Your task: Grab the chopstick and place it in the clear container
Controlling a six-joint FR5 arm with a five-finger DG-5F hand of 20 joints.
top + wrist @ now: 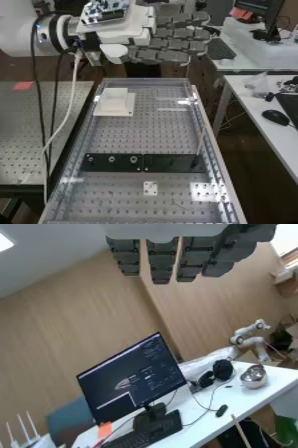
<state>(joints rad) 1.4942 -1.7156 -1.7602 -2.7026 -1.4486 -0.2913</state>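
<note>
Pale wood-toned walls (60,319), a whitish ceiling (53,254) with a bright light (4,243), a white desk (206,424) bearing a monitor (130,379) and keyboard (151,431), dark brown floor (229,145), a perforated table (20,125).

I count one robot hand (169,42); on the bench, one chopstick (201,141), two black plates (173,163), three round fittings (112,159), one white block (114,102) and one small white plate (150,188).
</note>
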